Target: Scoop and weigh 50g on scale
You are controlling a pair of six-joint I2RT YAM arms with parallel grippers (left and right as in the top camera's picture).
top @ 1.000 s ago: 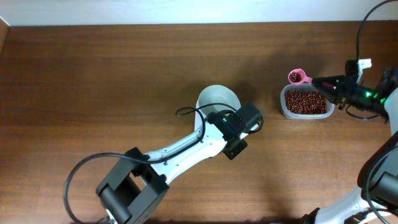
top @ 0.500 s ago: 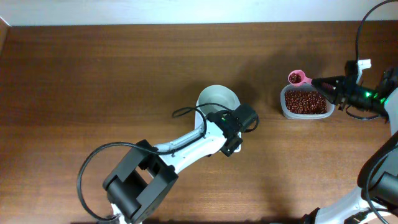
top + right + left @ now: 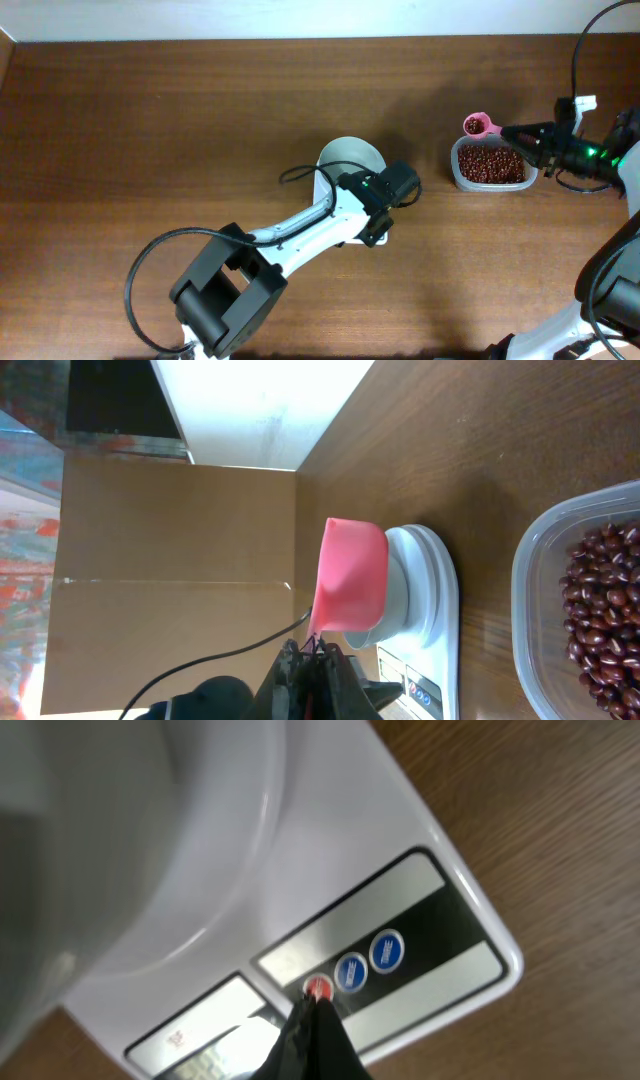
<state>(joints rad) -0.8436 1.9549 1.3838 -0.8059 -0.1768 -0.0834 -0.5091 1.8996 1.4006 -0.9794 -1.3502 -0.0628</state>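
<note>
The left gripper (image 3: 312, 1026), its fingers pressed together with nothing between them, touches its tip to the red button (image 3: 318, 987) on the front panel of the scale (image 3: 345, 815), just below the white bowl (image 3: 120, 850). This looks like switching on or zeroing the scale before any weighing. No beans show in what the pictures give of the bowl. Well apart from it, the right gripper (image 3: 315, 665) is clamped on the handle of a pink scoop (image 3: 481, 124), which carries some beans and hangs just beside the far edge of the clear tub (image 3: 455, 168). The rest of the beans (image 3: 490, 162) lie heaped in that tub. Next, the left arm should probably lift clear of the bowl. Then the right arm can carry the scoop level across the table (image 3: 200, 120) and tip it slowly into the bowl.
</note>
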